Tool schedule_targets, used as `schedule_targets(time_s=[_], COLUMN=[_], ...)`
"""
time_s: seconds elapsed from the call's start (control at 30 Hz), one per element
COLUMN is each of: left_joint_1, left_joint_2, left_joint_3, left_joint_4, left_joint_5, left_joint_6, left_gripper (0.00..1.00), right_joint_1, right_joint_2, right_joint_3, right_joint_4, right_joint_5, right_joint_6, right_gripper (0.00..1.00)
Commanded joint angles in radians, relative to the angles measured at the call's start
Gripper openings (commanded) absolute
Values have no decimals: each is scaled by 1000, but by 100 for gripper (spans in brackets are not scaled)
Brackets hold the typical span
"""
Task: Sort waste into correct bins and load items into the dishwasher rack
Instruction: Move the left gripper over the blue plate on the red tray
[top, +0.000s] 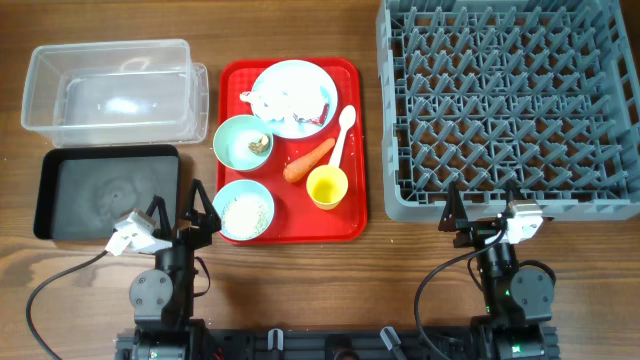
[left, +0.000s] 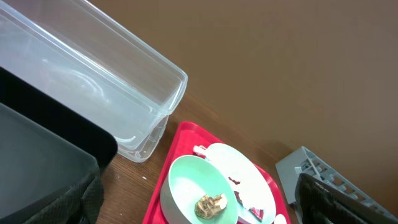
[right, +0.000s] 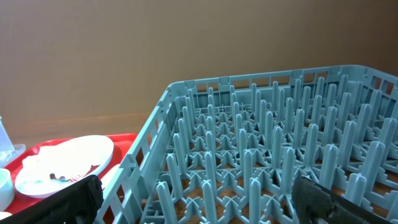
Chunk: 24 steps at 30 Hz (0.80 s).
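both grippers empty, jaws spread wide: the left gripper hangs just left of the red tray's near corner, the right gripper well right of it, at the grey dishwasher rack's near rim. both arms sit folded low, fingers aimed forward. on the tray: 1 plate bearing crumpled paper, a scrap bowl, a rice bowl, carrot, yellow cup, white spoon. clear tub and black tray lie left of it, likely so each arm serves 1 side.
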Motion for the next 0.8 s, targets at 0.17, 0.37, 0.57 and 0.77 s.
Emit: schedule_targets(time_s=[0.17,0.37,0.57,0.77], left_joint_1=[5,5,5,5], left_joint_2=[0,0,0,0], left_joint_3=[-3,-2,-2,-2], left_joint_4=[-3,-3,-3,-3], left_joint_5=[8,8,8,8], left_joint_6=[9,9,9,9], left_gripper=[100,100,100,100], right_joint_1=[-4,-4,-4,-4], right_joint_2=[2,2,2,2], right_joint_3=[-1,-1,-1,-1], right_joint_4=[3,3,3,10], right_joint_5=[-17,-17,-17,-17], right_joint_6=[-18,-18,-18,-17], right_gripper=[100,100,100,100])
